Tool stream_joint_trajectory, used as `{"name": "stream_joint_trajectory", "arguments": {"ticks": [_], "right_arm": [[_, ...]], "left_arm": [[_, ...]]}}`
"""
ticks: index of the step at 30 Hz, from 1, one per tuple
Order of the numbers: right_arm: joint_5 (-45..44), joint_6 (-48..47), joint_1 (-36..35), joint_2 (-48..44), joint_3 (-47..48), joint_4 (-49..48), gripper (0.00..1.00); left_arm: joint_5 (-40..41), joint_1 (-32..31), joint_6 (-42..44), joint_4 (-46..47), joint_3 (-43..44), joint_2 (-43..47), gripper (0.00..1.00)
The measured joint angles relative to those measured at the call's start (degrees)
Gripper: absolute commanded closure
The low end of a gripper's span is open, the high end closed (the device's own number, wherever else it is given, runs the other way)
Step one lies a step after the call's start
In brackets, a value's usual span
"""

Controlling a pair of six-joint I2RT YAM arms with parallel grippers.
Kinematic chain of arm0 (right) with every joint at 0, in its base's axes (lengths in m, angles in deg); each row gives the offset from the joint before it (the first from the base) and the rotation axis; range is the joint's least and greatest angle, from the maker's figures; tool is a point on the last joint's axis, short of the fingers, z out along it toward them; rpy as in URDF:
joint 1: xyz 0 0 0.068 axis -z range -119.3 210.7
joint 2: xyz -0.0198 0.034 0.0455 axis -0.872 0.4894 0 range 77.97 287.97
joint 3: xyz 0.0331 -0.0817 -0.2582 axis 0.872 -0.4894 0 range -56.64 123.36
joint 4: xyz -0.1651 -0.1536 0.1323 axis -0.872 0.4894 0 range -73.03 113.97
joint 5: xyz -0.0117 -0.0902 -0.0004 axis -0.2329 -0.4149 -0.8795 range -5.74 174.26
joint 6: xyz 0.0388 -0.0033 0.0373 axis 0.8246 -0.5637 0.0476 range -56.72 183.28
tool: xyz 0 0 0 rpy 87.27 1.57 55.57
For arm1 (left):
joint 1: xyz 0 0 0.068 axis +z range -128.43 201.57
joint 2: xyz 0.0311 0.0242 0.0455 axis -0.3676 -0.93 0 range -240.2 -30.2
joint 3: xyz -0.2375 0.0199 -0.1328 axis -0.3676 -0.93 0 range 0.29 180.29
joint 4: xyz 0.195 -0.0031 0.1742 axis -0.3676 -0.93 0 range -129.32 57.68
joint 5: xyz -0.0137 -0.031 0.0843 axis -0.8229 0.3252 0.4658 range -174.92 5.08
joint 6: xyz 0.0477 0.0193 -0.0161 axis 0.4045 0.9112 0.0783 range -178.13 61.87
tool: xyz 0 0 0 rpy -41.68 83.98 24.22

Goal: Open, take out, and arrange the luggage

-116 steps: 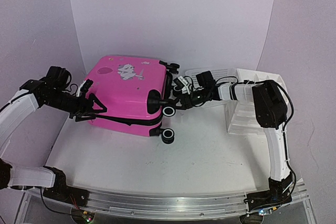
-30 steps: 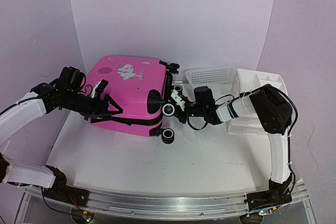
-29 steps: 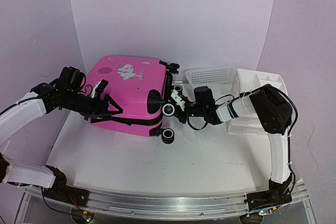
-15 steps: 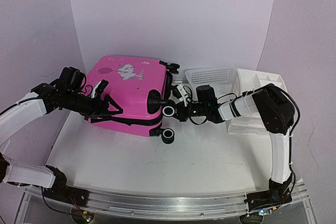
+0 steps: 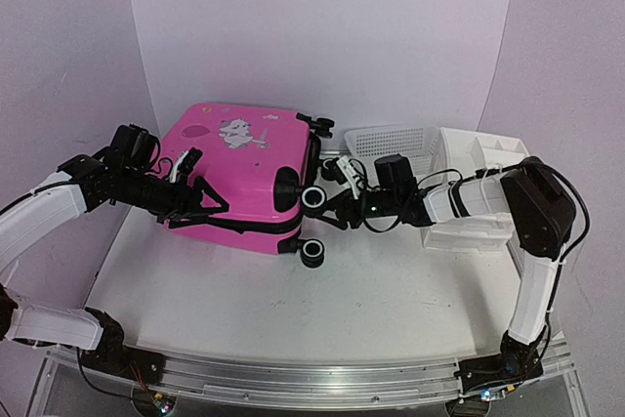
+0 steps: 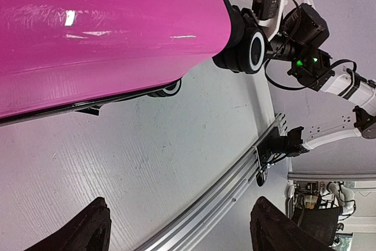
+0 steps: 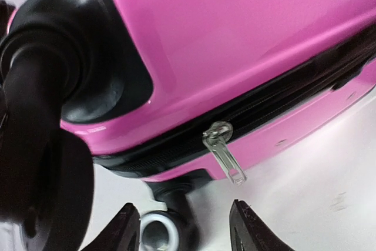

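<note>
Just ahead of the right claw (image 7: 183, 208), whose jaws are now parted after being shut, the zip pull (image 7: 225, 158) is left hanging free on the luggage (image 7: 235, 39). Unzipping is judged unfinished; the left claw (image 6: 181, 204) is held wide, empty.

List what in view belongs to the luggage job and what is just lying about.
Belongs to the job: large hot-pink hard-shell suitcase with black wheels; its silvery zipper pull, facing the open right pincer.
Just lying about: white mesh plastic basket; white plastic drawer organizer.
</note>
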Motion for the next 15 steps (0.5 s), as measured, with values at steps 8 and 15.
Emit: {"name": "stream_joint_trajectory", "arguments": {"ticks": [8, 15], "right_arm": [[-6.88, -25.05, -0.33, -0.61, -3.74, -3.28, 0.5], [-7.54, -35.78, -0.7, 1.79, -4.24, -10.1, 0.51]], "left_arm": [[0.02, 0.0, 0.22, 0.0, -0.04, 0.0, 0.18], [0.11, 0.0, 0.39, 0.0, -0.04, 0.0, 0.18]]}}
